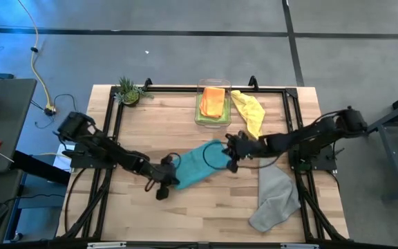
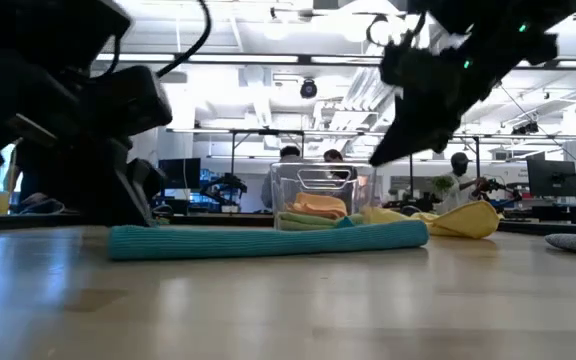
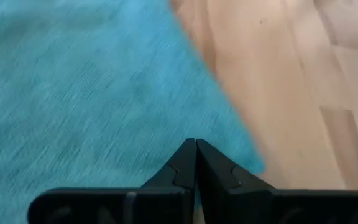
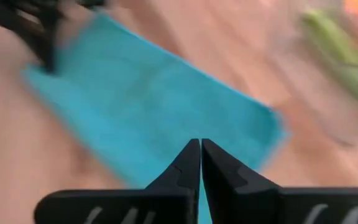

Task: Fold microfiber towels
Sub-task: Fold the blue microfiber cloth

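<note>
A teal towel (image 1: 199,166), folded into a long strip (image 2: 268,238), lies flat on the wooden table's middle. My left gripper (image 1: 170,181) is shut, its tips (image 3: 196,142) low over the strip's left end near its edge. My right gripper (image 1: 228,158) is shut too and hangs in the air (image 2: 376,158) above the strip's right end (image 4: 253,124), clear of it. A yellow towel (image 1: 249,112) lies heaped at the far side and a grey towel (image 1: 275,197) at the near right. Orange (image 1: 213,100) and green (image 2: 303,218) towels rest folded in the clear bin. My left gripper has its shut tips over the teal towel's left end (image 3: 166,124), slanting down from the table's left. Nothing shows between the fingers, and I cannot tell whether they touch the cloth.
The clear bin (image 1: 200,116) stands at the far middle, with the yellow towel beside it on the right. A small potted plant (image 1: 128,91) sits at the far left corner. A black frame (image 1: 112,124) runs along the table's sides. Bare wood lies near the front edge.
</note>
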Controlling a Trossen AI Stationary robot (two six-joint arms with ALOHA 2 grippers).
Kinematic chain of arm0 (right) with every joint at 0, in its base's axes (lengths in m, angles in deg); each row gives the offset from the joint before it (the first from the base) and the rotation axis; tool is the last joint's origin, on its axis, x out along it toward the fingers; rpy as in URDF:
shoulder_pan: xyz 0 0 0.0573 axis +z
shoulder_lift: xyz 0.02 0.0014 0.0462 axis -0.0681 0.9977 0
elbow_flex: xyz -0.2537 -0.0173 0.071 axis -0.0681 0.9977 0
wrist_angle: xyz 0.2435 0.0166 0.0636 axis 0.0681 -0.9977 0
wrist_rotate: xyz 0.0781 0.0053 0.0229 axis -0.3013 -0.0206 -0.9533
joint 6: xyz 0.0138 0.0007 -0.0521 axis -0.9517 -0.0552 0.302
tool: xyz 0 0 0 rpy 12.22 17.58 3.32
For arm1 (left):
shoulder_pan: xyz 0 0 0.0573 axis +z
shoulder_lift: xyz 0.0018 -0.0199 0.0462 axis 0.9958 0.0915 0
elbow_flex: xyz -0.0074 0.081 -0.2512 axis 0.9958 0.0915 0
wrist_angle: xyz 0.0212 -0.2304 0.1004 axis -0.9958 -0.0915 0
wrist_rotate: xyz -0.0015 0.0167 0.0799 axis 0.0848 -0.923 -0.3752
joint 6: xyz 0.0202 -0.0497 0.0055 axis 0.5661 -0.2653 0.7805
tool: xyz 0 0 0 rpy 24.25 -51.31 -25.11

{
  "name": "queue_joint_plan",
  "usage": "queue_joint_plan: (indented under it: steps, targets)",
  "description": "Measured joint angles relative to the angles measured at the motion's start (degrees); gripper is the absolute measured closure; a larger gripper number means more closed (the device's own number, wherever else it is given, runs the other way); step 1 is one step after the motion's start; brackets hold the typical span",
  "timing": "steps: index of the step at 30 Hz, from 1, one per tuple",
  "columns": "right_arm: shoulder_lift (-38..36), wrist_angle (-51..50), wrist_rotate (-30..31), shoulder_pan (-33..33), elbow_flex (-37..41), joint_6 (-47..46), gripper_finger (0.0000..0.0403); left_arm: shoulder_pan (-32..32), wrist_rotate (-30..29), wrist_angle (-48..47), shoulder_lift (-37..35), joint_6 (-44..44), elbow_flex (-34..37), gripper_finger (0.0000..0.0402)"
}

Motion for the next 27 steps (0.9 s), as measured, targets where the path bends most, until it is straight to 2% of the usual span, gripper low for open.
queue_joint_plan:
  steps: [7,11,13,15,17,19,21,27]
  targets:
    - [5.9,7.1,3.7,8.3,0.0,-5.4,0.0396,-0.5,0.4,1.4,8.1,5.4,-9.1,0.0401]
    - [10.1,8.0,3.8,10.6,0.0,-7.9,0.0397,0.5,2.2,-1.6,4.0,8.1,-10.5,0.0402]
    - [11.5,8.9,3.3,11.6,0.0,-8.1,0.0397,1.1,2.1,-6.5,-0.2,8.6,-10.4,0.0402]
    - [12.8,9.8,3.4,12.2,0.0,-8.1,0.0397,1.7,-1.1,-12.7,-4.3,8.6,-10.5,0.0402]
    - [13.3,10.5,5.1,12.6,0.0,-8.4,0.0397,2.4,-6.8,-21.2,-7.6,8.5,-10.5,0.0402]
    - [13.4,11.2,7.3,12.6,0.0,-8.4,0.0397,3.6,-12.2,-28.6,-9.2,7.6,-10.5,0.0402]
    - [13.4,11.3,9.3,12.2,0.0,-8.4,0.0397,5.1,-14.5,-33.1,-9.5,6.8,-10.1,0.0402]
    - [13.4,12.1,9.4,10.6,0.0,-8.0,0.0397,7.4,-9.2,-32.0,-6.7,5.8,-7.2,0.0402]
